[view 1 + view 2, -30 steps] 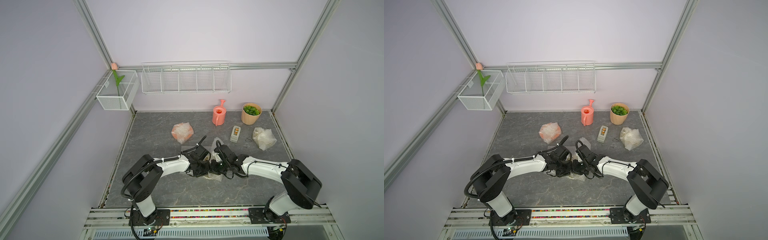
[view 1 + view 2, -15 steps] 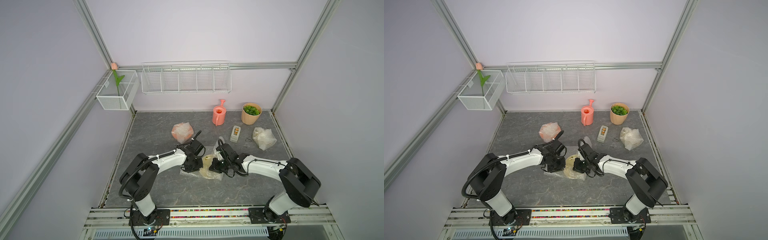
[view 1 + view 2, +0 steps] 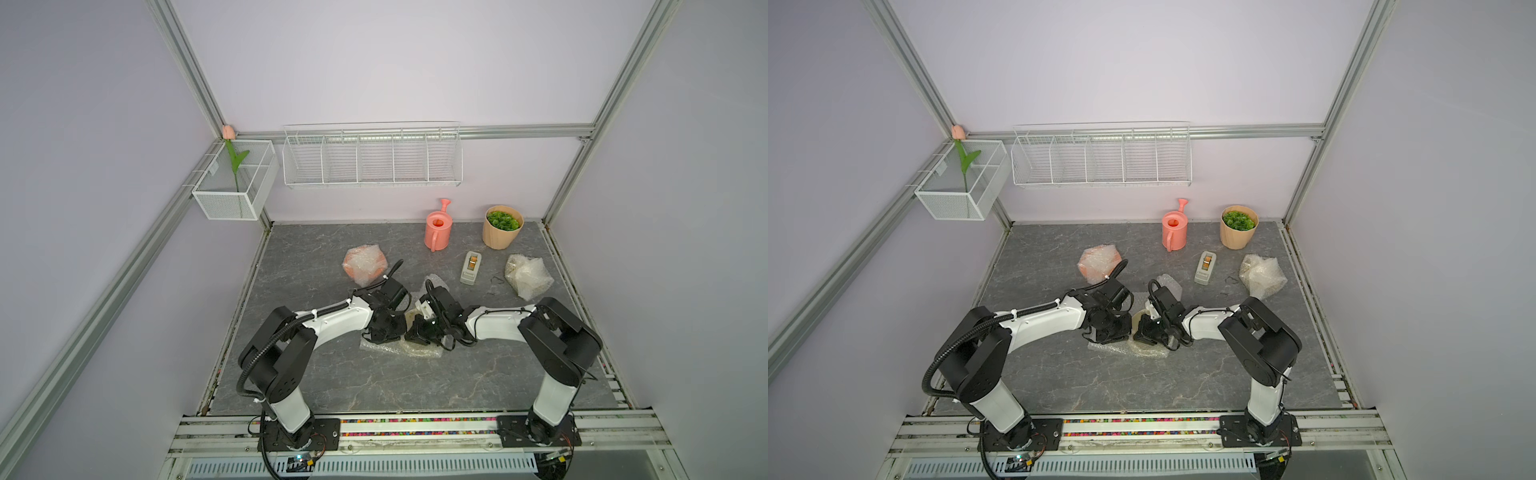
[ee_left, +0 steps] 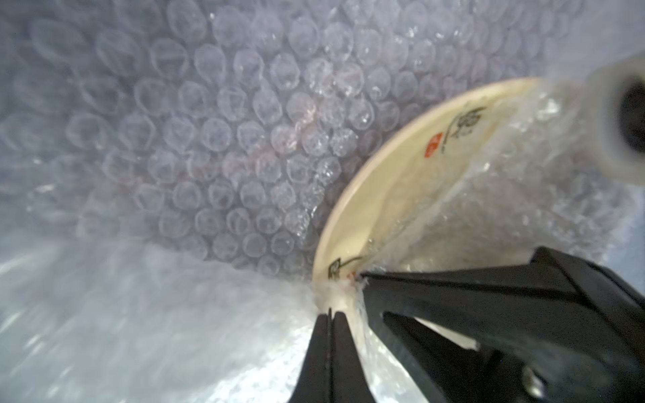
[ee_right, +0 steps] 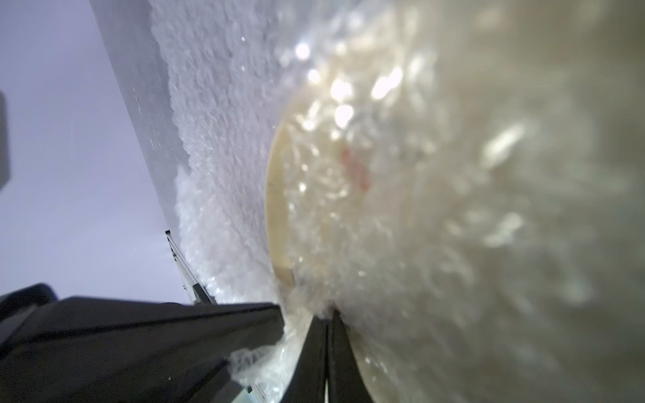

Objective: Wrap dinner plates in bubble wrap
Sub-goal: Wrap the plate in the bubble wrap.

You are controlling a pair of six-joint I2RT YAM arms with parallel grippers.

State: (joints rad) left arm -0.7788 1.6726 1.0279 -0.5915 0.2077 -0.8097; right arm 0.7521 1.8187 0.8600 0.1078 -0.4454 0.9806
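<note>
The cream plate (image 3: 411,321) with small motifs (image 4: 401,181) lies mid-table on a sheet of bubble wrap (image 3: 376,345), part of which is folded over it (image 5: 436,209). My left gripper (image 3: 400,329) (image 4: 330,312) and right gripper (image 3: 415,333) (image 5: 330,314) meet tip to tip at the plate's rim, each shut with a bunch of wrap at its tips. In the left wrist view the wrap (image 4: 216,139) rises like a wall beside the plate. An orange plate (image 3: 364,264) sits wrapped at the back left. A whitish wrapped bundle (image 3: 528,276) lies at the right; its contents do not show.
A tape dispenser (image 3: 471,268), a pink watering can (image 3: 438,228) and a potted plant (image 3: 502,226) stand at the back right. On the walls hang a wire rack (image 3: 372,156) and a wire basket (image 3: 235,183) holding a tulip.
Half a second ago the grippers were apart with the plate showing between them. They have come together again over the plate, drawing the wrap in with them.
</note>
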